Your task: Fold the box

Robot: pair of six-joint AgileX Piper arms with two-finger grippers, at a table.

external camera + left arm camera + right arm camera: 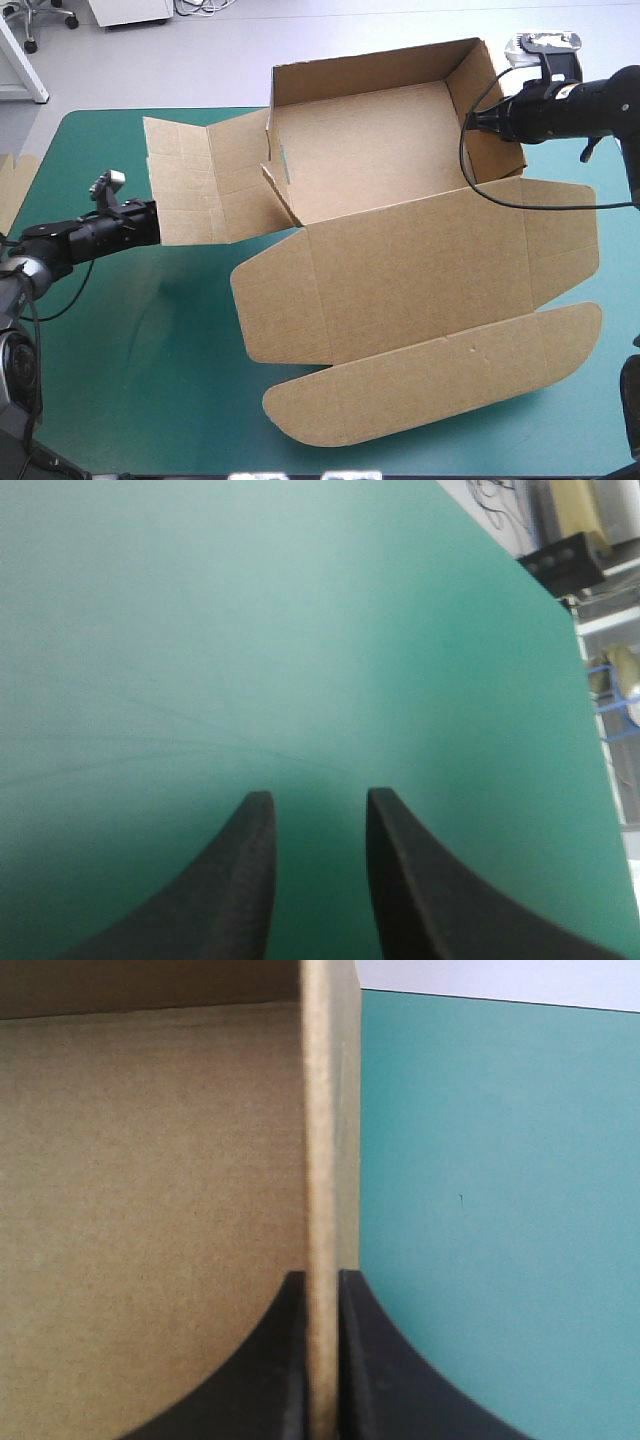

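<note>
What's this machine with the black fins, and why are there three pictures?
It is a robot with two arms at a teal-green covered table. The big picture looks down from above; the other two come from cameras on the wrists. On the table lies a brown box, partly folded, its lid flat. The right gripper pinches its right wall. The left gripper is open, holding nothing. More board peeks in at the table's left edge.

My table's teal-green cover (150,380) runs out to a pale grey floor (250,40) beyond the far edge. Up there I see a chair's castored base (68,19), a white cabinet (130,10) beside it, cables (210,6) trailing on the floor.
</note>
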